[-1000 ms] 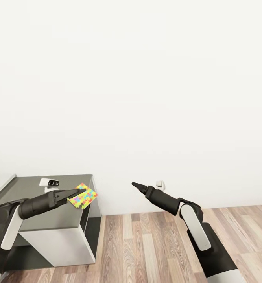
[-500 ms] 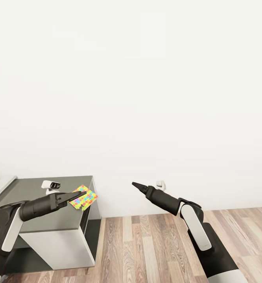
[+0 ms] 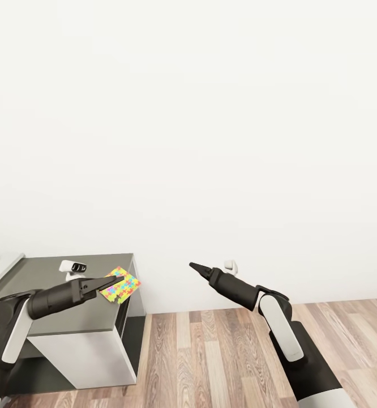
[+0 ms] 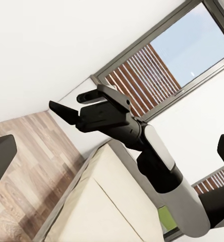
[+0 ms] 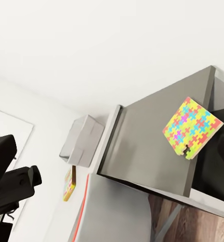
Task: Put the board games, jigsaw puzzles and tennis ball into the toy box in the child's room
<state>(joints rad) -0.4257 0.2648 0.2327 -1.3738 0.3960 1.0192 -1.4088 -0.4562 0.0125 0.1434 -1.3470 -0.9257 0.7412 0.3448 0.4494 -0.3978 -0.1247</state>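
Rendering evenly bright and diffuse throughout, with no visible lamp. Washing the white wall point(image 3: 211, 141) to near blank, losing all texture there. Casting only soft, faint shading beneath the table point(image 3: 58, 272) overhang and along its pale side panel. Letting daylight in through the window point(image 4: 162, 65) in the left wrist view, sky pale blue, slats crisp. Staying sharp across near and far alike, no depth blur, no motion smear. Showing slight jagged edges on the jigsaw puzzle point(image 5: 191, 126) outline. Tilting strongly in both wrist views, with mild stretching toward the corners. Showing no glare on the wood floor point(image 3: 222, 357).
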